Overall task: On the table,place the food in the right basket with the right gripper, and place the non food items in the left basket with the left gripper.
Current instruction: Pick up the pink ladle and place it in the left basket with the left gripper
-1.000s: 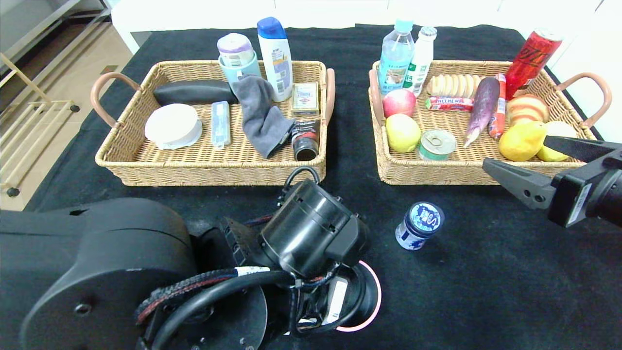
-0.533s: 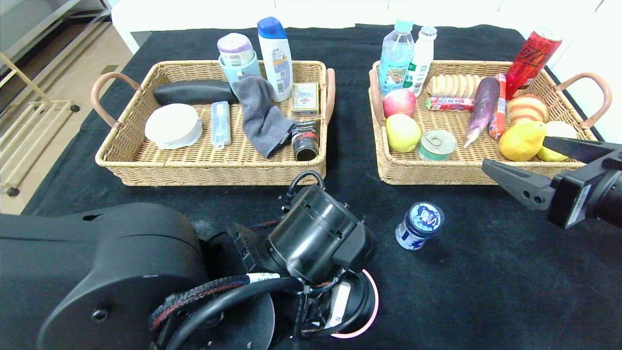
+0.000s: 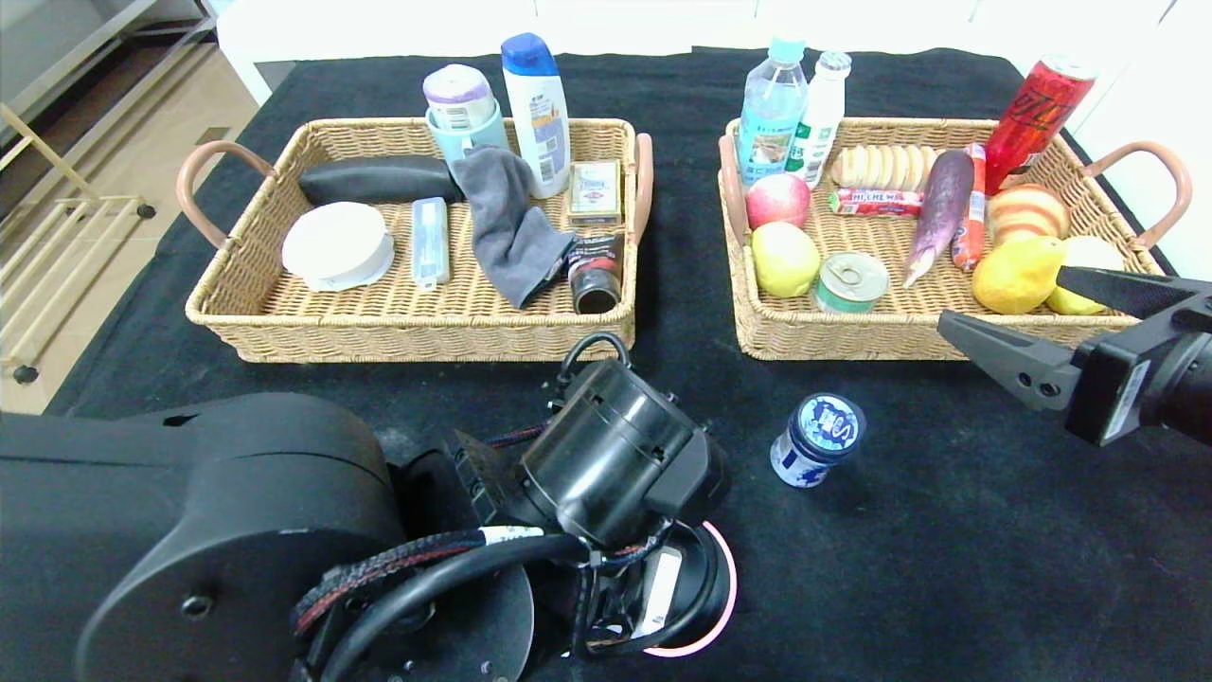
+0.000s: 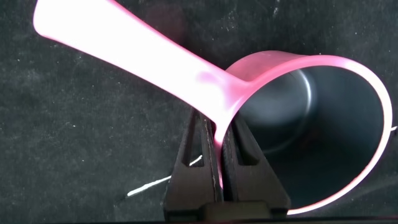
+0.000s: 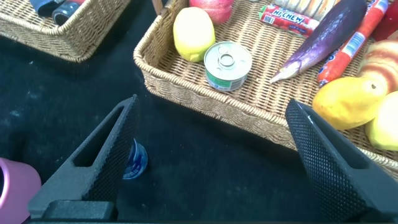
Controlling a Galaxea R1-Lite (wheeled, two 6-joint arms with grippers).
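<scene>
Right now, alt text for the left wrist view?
The left gripper is shut on the rim of a pink saucepan beside where its long handle joins, dark inside facing the camera, over the black-clothed table.

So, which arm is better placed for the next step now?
The left: the left gripper is shut on the pink saucepan and can carry it to the left basket. The right gripper hangs open, holding nothing.

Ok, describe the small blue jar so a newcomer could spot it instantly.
Start at the right basket on the black table. Just in front of its near wall, alone on the cloth, stands the small dark blue jar. Unlike the green-labelled tin, it sits outside the basket.
</scene>
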